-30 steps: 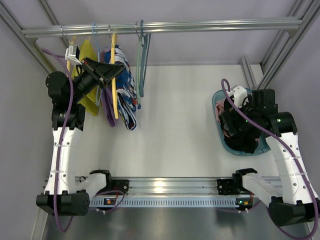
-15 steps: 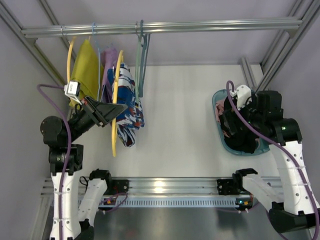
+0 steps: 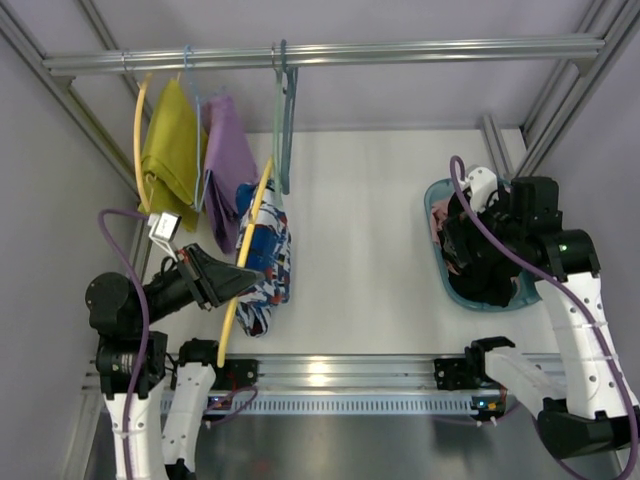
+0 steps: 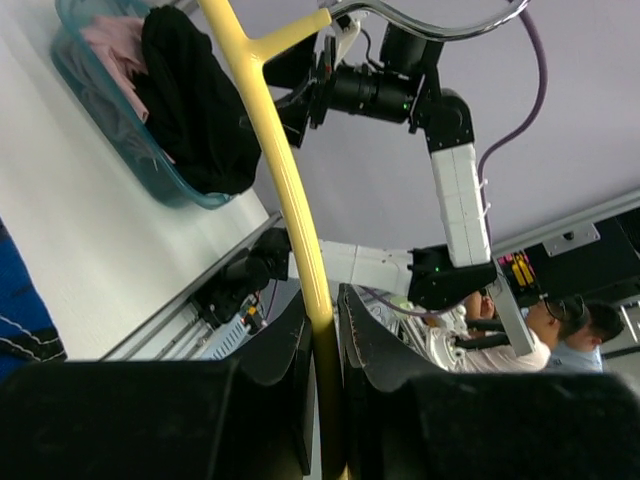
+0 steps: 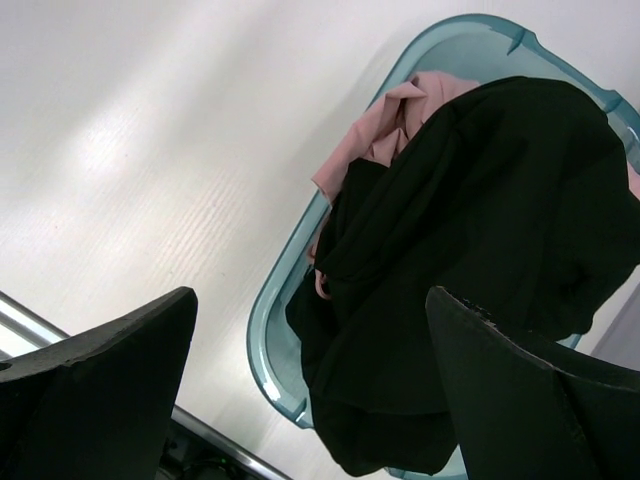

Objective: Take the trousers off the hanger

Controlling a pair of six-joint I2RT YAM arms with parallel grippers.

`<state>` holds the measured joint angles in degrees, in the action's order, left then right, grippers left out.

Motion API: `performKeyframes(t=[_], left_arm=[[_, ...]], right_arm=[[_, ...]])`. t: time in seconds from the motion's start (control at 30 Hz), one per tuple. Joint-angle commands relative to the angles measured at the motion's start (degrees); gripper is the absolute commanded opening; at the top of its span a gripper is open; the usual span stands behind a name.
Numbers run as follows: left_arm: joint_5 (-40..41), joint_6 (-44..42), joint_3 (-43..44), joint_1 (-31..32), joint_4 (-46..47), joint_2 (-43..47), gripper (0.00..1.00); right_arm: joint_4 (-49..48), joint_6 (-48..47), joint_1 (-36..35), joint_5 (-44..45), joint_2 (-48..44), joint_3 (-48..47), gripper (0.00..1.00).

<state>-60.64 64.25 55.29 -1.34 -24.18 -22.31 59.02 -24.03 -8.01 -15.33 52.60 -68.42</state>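
**Hanger off the rail, trousers yet to come off**

Grip comes first. The left tool is closed tight on one arm of the hanger, with the yellow bar pinched between its fingers and the silver hook free in the air. The trousers are draped over the hanger and hang out over the desk, between the rail and the arm bases. Whether the cloth touches the desk cannot be told from above.

The step in hand looks like presenting the garment for stripping. To do it well, the left tool should keep its pinch firm and hold the bar steady, so the cloth hangs as a loose fold that can be reached. The right tool is spread wide open, holds nothing, and sits over the basket. It probably has to cross over, take a thick fold of print, and draw it along and off the bar. A sideways tug against the hanger should be avoided.

A second ago the hanger hung on the rail beside the purple garment, and the left tool was reaching up to it. Half a second ago it was coming away. Now it is well clear of the rail, and the left arm has drawn back toward its base. The right tool has hardly moved.
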Motion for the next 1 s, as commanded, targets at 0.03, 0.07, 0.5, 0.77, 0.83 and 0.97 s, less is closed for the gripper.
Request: performKeyframes(t=[0.03,0.07,0.5,0.77,0.83,0.97], left_arm=[[-9.6,-2.3,0.5,0.0,9.7,2.4,0.00],[-10.1,-2.7,0.8,0.0,8.8,3.1,0.00],[-22.1,-2.4,-6.3,-0.1,6.2,4.4,0.00],[-20.8,-10.6,-3.7,-0.1,6.2,-2.6,0.00],[-20.1,-12.4,-1.6,-0.1,6.1,-5.2,0.00],[-20.2,-18.1,2.2,-0.1,6.1,-11.2,0.00]], right_arm=[[-3.7,-0.8,-0.1,-3.1,-2.1,-2.2,0.99],[-3.6,-0.8,-0.1,-3.2,-2.2,-2.3,0.99],[-3.0,0.4,0.0,-5.1,-1.8,-3.3,0.99],[-4.4,1.5,-0.1,-7.3,-1.4,-3.3,0.99],[-4.9,1.8,-0.1,-7.4,-1.2,-3.3,0.99],[-5.7,2.5,-0.1,-7.9,-0.7,-3.3,0.99]])
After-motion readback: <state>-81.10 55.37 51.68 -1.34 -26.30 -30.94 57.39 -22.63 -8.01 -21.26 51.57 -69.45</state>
